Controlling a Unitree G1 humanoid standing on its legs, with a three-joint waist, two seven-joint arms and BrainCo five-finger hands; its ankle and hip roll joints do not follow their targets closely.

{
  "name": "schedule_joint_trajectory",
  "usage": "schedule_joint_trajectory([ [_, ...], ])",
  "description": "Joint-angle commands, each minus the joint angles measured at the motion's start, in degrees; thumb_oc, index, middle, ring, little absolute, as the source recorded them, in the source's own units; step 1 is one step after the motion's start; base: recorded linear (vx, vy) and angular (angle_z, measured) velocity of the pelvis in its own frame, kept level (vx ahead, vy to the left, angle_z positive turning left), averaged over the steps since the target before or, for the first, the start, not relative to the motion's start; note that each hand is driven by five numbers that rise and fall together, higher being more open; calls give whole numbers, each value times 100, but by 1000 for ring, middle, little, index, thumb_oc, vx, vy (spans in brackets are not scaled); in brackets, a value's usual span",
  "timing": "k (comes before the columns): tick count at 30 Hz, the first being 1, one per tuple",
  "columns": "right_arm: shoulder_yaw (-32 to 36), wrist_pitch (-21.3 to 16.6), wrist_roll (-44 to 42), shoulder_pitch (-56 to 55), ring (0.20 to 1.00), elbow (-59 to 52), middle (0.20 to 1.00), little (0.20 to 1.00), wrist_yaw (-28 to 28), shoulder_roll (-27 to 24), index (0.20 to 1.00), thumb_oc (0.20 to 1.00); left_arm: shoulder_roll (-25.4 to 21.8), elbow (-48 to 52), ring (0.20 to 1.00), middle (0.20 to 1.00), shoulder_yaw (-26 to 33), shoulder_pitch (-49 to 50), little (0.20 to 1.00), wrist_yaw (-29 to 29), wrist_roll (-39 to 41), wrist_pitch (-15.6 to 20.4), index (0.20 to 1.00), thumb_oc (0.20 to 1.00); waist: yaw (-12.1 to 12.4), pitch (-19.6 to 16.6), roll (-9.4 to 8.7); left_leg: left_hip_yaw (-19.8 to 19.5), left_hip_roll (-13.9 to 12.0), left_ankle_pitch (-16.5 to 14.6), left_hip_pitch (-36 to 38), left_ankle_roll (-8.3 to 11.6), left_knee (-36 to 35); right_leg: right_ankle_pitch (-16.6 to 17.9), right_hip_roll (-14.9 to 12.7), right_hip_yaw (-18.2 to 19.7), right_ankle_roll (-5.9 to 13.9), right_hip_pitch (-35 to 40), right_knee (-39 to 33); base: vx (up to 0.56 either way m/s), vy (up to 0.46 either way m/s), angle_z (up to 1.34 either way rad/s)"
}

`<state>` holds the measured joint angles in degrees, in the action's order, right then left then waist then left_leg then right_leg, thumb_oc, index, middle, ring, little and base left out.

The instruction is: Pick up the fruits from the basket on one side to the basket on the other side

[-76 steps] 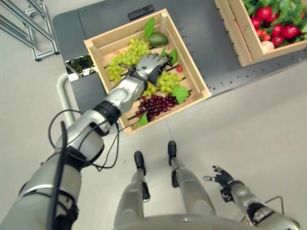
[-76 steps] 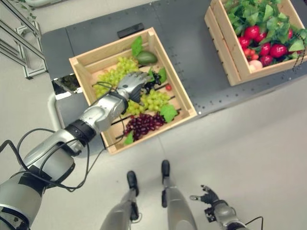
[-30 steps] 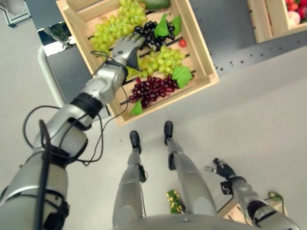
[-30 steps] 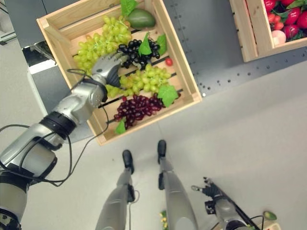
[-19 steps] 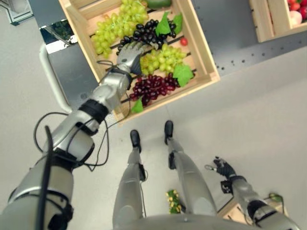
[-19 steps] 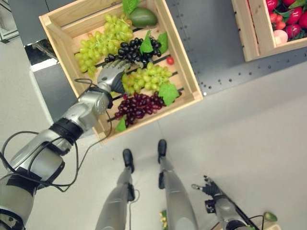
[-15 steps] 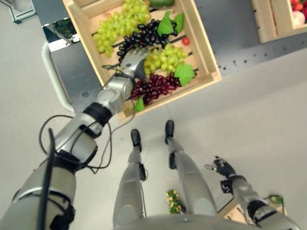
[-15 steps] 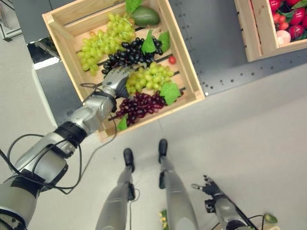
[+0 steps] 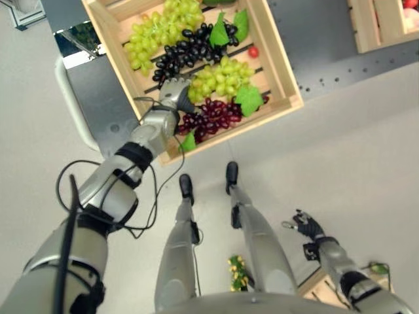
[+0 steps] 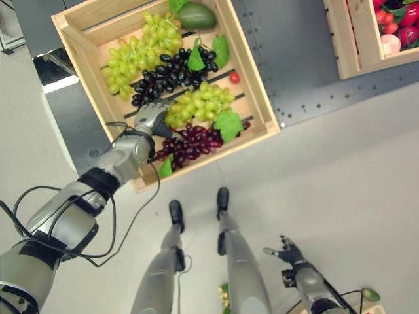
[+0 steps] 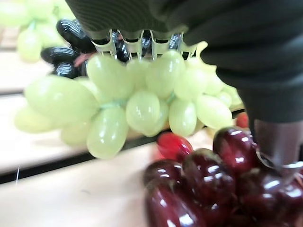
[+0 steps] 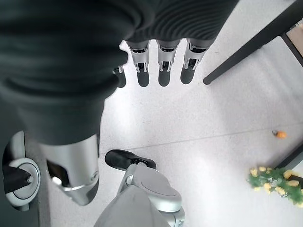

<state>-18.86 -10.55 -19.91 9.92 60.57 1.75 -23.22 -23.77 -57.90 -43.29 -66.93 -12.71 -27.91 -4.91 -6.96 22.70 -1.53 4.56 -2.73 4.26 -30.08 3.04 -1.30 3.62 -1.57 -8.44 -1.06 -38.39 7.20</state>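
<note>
A shallow slatted wooden crate (image 9: 283, 78) sits on a dark grey desk (image 9: 314, 39) and holds several bunches of fruit: a bunch of light green grapes (image 9: 157, 29) at its far side, a bunch of black grapes (image 9: 186, 52) next to it, a second bunch of pale green grapes (image 9: 219, 78) nearer the middle, and a bunch of dark red grapes (image 9: 209, 118) by the near wall. A small red round fruit (image 9: 253, 52) lies beside the black bunch.

The left hand (image 9: 171, 93) reaches into the crate between the middle green bunch and the red grapes. In the left wrist view its fingers (image 11: 137, 45) sit just above the pale green bunch (image 11: 142, 99) and its thumb (image 11: 277, 142) is beside the red grapes (image 11: 213, 179); the hand is open and holds nothing, and the green bunch rests low in the crate.

A second wooden crate (image 10: 350, 46) with red fruits and green leaves (image 10: 406, 19) stands well apart on the desk's right. The right hand (image 9: 306, 227) hangs low above the light floor (image 10: 340, 163), fingers loosely extended.
</note>
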Motion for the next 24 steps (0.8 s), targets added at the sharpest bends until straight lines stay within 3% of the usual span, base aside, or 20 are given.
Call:
schedule_joint_trajectory([
  [1,6,-63,-190,-307,1000,-46,1000,1000,90,-279,1000,1000,2,-453,1000,1000,-275,-52,1000,164,-32,-3,1000,1000,-82,143,-103,-166,-281,58,71,62,200,-58,24,-52,479,-133,385,12,6,-4],
  [24,-167,-169,-150,-304,1000,-96,1000,1000,77,-337,1000,1000,-509,-1029,1000,1000,-438,-331,1000,-45,-60,89,1000,1000,-197,61,-191,-119,-370,125,30,131,66,-39,91,-43,495,-358,414,-1,-1,-2],
])
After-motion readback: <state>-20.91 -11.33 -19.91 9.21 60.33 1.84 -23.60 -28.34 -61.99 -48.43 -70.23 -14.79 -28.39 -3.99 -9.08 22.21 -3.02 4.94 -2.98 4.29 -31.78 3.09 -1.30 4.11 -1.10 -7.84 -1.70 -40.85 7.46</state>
